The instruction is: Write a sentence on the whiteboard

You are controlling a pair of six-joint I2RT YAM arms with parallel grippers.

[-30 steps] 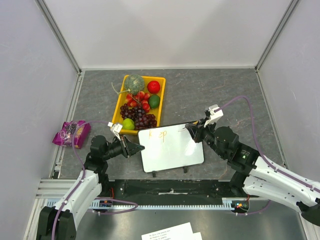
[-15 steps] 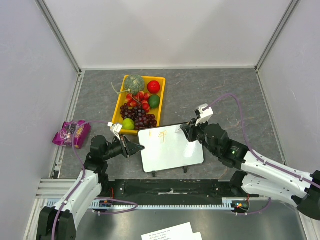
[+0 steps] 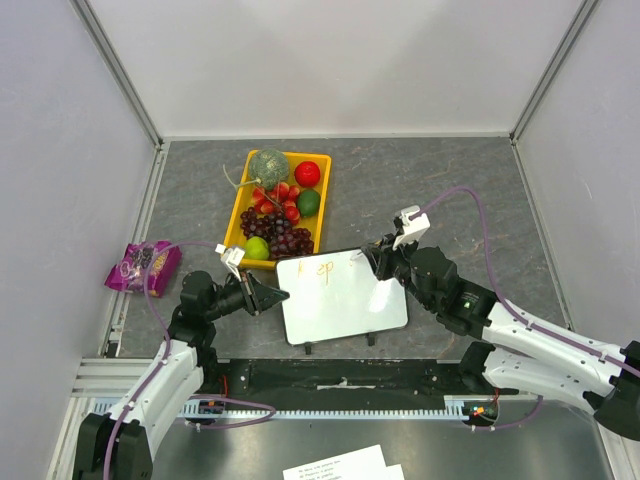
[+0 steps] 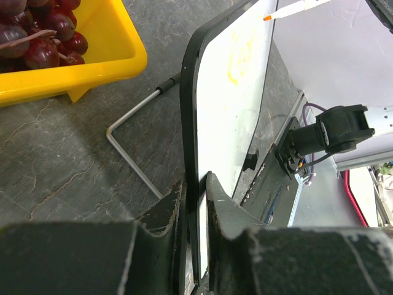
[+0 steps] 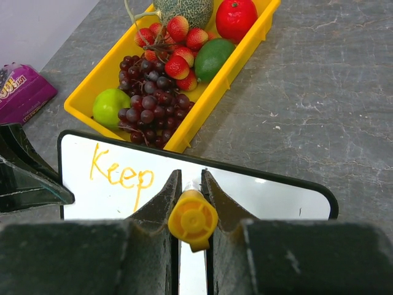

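Observation:
The whiteboard (image 3: 345,305) stands tilted near the table's front edge, just in front of the yellow tray. Orange letters reading "Keep" (image 5: 120,171) sit at its top left and show faintly in the top view (image 3: 322,270). My left gripper (image 3: 272,295) is shut on the board's left edge (image 4: 191,123), one finger on each face (image 4: 196,182). My right gripper (image 3: 375,258) is over the board's top right, shut on an orange marker whose cap end (image 5: 193,220) faces the camera (image 5: 191,176). The marker's tip (image 4: 268,18) is at the board's upper part.
A yellow tray (image 3: 237,215) holds a melon, grapes, strawberries, limes and a red fruit. A purple snack packet (image 3: 143,266) lies at the left. The board's wire stand (image 4: 132,163) rests on the table. Printed paper sheets (image 3: 340,465) lie below the bases.
My right gripper with the marker moved left over the board's top edge, then barely shifted. The left gripper and the board have not moved.

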